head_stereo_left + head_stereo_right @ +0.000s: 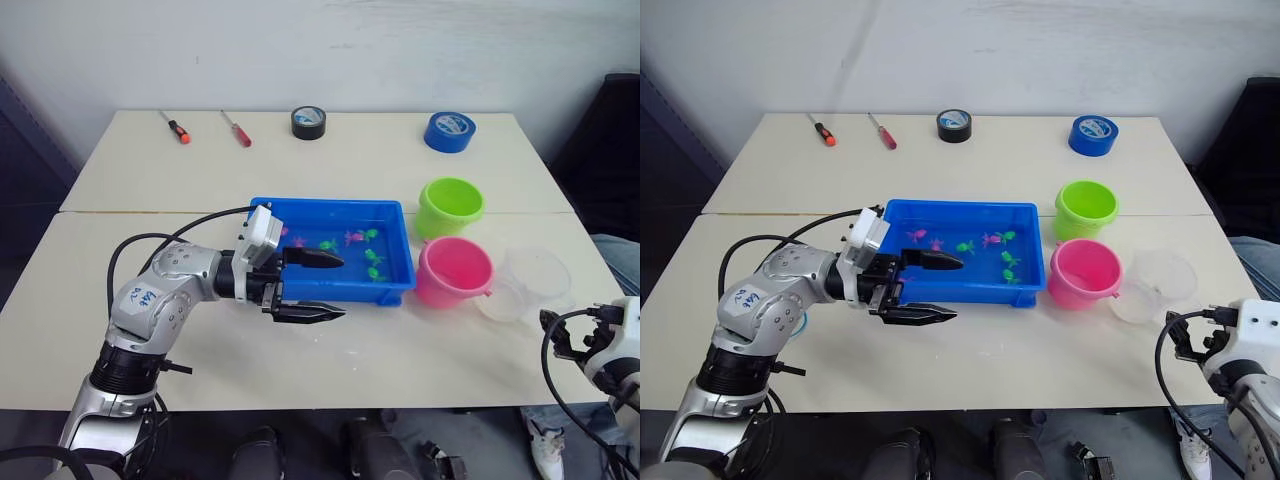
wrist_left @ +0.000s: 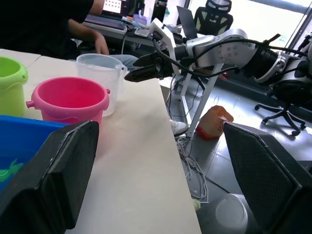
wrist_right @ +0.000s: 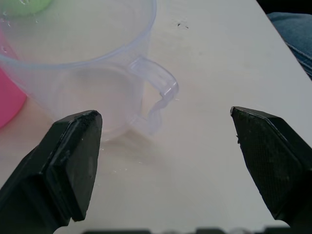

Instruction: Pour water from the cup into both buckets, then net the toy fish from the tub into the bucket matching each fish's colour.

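Note:
The blue tub (image 1: 396, 285) sits mid-table with several small pink and green toy fish (image 1: 356, 238) in it. My left gripper (image 1: 342, 288) is open at the tub's front left, one finger over the tub and the other in front of its wall. To the tub's right stand the green bucket (image 1: 450, 205) and the pink bucket (image 1: 454, 272). The clear cup (image 1: 527, 284) stands upright right of the pink bucket. My right gripper (image 3: 165, 117) is open near the table's right front edge, and the cup's handle (image 3: 158, 92) faces it, apart from its fingers.
Two red-handled screwdrivers (image 1: 176, 128), a black tape roll (image 1: 309, 122) and a blue tape roll (image 1: 449, 131) lie along the far side of the table. Beyond the table's right edge a person (image 2: 73, 24) sits, with office chairs behind.

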Robot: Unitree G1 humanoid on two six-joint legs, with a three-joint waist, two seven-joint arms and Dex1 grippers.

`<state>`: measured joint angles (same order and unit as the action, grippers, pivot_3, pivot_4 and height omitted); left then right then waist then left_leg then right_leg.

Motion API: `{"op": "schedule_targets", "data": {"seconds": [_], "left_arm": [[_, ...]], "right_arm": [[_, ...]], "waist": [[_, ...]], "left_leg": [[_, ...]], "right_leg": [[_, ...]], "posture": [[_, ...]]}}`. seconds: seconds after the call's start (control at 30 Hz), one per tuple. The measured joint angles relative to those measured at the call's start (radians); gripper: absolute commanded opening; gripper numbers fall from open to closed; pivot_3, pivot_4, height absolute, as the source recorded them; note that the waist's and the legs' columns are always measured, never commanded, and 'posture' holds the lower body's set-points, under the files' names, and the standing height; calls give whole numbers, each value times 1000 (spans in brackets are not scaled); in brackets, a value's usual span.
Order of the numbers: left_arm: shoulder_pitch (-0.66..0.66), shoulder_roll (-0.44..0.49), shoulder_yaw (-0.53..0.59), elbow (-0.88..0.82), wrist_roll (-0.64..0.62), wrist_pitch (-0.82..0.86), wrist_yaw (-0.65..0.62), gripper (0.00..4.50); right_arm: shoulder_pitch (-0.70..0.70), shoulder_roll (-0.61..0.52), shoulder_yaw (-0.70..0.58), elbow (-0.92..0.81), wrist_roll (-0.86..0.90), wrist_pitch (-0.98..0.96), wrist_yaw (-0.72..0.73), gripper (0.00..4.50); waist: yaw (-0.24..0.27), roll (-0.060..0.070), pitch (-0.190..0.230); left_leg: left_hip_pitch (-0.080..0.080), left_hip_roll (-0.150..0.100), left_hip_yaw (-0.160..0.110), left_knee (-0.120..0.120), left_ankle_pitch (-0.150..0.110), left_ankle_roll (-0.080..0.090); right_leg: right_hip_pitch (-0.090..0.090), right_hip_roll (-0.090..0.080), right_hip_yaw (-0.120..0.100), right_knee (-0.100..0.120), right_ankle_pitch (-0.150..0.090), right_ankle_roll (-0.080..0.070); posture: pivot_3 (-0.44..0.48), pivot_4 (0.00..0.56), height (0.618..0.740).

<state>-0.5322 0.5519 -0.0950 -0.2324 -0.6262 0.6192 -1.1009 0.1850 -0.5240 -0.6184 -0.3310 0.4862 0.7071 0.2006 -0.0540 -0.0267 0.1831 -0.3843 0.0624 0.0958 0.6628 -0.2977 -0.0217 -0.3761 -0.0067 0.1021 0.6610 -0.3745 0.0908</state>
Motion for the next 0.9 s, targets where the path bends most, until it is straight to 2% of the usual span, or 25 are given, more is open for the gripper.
{"op": "schedule_targets", "data": {"seconds": [0.9], "left_arm": [[24,40,16,-69,2,-10,49,4415]], "right_arm": [[-226,5,55,341,-144,-193,-20,4500]], "waist": [[-4,1,0]], "left_leg": [[0,0,1,0,0,-1]], "right_leg": [[0,0,1,0,0,0]], "posture": [[0,150,740]]}}
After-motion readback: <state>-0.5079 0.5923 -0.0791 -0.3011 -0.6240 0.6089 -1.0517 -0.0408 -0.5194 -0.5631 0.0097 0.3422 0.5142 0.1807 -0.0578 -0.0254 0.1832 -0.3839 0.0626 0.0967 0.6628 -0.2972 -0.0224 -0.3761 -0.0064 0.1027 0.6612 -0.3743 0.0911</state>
